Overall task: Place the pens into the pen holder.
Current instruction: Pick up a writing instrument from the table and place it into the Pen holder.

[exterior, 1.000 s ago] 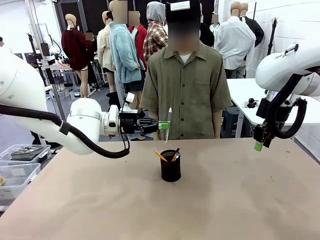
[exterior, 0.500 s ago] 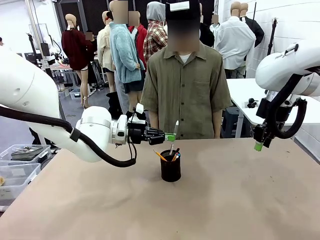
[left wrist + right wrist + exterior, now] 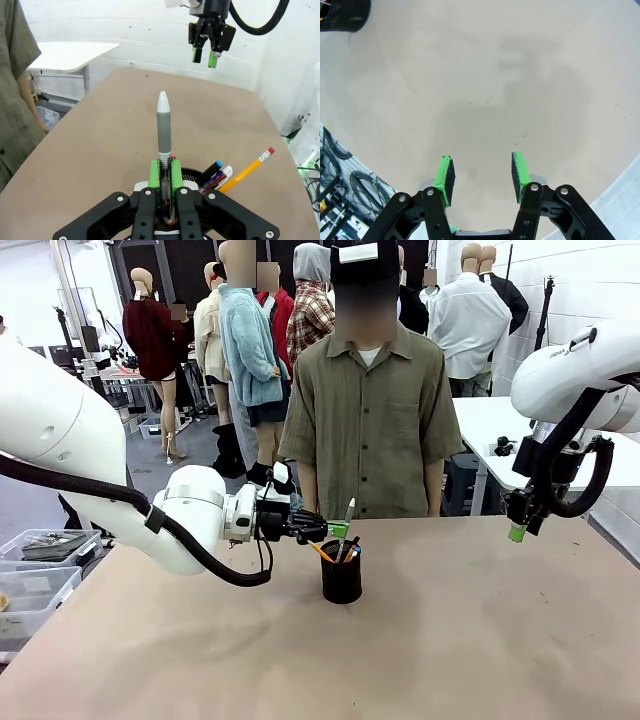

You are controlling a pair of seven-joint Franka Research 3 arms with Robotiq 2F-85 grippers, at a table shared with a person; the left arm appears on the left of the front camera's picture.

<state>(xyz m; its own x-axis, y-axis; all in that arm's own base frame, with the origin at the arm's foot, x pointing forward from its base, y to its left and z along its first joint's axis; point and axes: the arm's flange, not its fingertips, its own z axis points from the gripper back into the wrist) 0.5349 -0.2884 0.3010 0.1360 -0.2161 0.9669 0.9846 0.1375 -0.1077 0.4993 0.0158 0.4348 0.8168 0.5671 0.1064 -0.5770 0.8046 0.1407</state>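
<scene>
On the left, the left gripper reaches in sideways over the brown table. Its green pads are pressed tight on a silver-white pen. The pen stands almost straight up, and its low end sits just inside the top of the pen holder. In the left wrist view, the same pen sticks up between the two fingers, with its white tip on top. The pen holder is a small black mesh cup near the middle of the table. A few more pens lean in it. One is the orange-yellow pencil with a pink end, and it tips to one side. Another is the dark pen next to it. A person in a green shirt stands at the far side of the table, right behind the cup. Far to the right, the right gripper hangs high above the table, well away from the cup. Its two green pads are apart, with only table between them.
</scene>
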